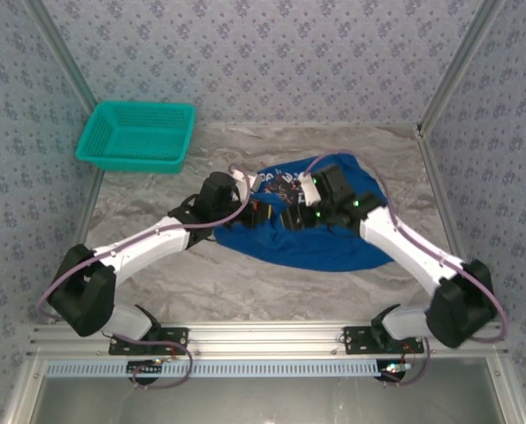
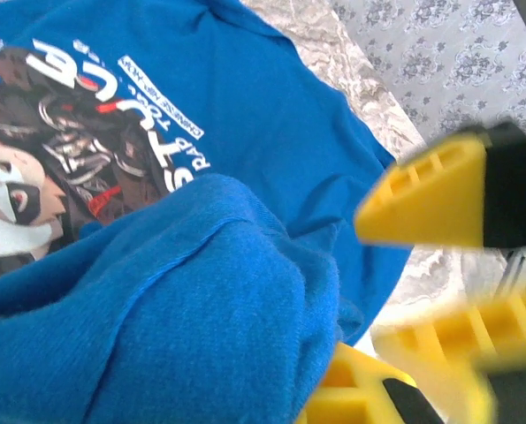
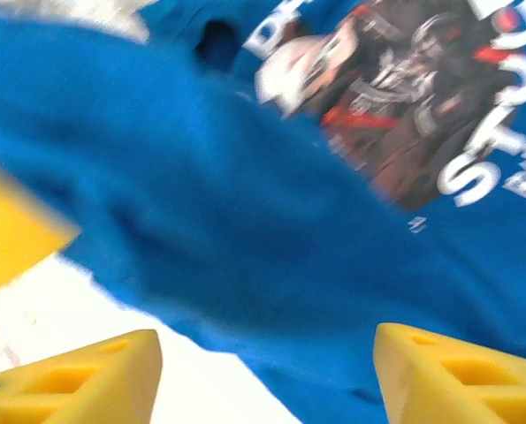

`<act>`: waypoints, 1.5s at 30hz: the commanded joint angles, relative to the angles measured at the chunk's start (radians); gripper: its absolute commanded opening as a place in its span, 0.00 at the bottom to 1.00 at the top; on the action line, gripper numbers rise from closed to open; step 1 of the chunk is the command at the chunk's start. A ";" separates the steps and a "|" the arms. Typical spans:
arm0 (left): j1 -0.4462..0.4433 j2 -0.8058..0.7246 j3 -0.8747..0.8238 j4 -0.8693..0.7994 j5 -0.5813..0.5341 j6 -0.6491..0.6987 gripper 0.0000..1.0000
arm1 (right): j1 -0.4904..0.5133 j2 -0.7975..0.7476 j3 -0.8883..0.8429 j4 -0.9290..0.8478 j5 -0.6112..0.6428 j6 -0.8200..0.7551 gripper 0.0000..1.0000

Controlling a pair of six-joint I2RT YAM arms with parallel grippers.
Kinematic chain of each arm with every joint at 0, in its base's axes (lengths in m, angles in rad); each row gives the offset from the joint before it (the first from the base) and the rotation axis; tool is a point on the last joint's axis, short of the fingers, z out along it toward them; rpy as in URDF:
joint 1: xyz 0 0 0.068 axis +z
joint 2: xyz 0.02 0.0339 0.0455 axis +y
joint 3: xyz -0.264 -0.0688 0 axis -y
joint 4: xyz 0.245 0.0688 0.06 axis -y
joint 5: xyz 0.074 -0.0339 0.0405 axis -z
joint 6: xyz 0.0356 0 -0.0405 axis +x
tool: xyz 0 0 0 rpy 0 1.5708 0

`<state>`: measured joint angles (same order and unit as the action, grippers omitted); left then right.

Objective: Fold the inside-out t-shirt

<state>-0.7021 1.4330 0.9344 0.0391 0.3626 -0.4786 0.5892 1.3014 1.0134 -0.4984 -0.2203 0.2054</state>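
The t-shirt (image 1: 333, 249) is soft matt cloth, the basket (image 1: 135, 162) plastic mesh.

The only writing is on the blue t-shirt (image 1: 333, 243), in the picture print (image 2: 59, 168) on its front. In the left wrist view, big white capitals curve around a dark cartoon figure. Single letters such as U, E, S and T can be made out, but no whole word among them reads for certain. Beside them, a small white-framed line (image 2: 161, 95) of tiny capitals reads "CHINESE HIP-HOP". In the right wrist view the print is blurred, with only D, S, T and U legible.
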 commanded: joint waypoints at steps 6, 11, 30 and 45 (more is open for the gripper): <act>0.006 -0.055 0.017 -0.057 0.070 -0.059 0.00 | 0.085 0.014 -0.130 0.325 0.086 0.007 0.74; 0.015 -0.098 -0.005 -0.060 0.092 -0.036 0.00 | 0.042 0.153 -0.088 0.437 -0.040 0.008 0.47; 0.121 -0.032 -0.010 -0.256 -0.349 -0.010 0.35 | -0.238 0.004 -0.236 0.714 -0.979 0.211 0.06; -0.035 -0.247 -0.132 -0.001 0.128 0.143 0.50 | -0.233 0.013 -0.177 0.491 -0.900 0.077 0.06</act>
<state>-0.7006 1.1305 0.7326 0.0391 0.3725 -0.4191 0.3550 1.3117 0.8024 0.0402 -1.1141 0.3233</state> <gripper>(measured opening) 0.511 0.088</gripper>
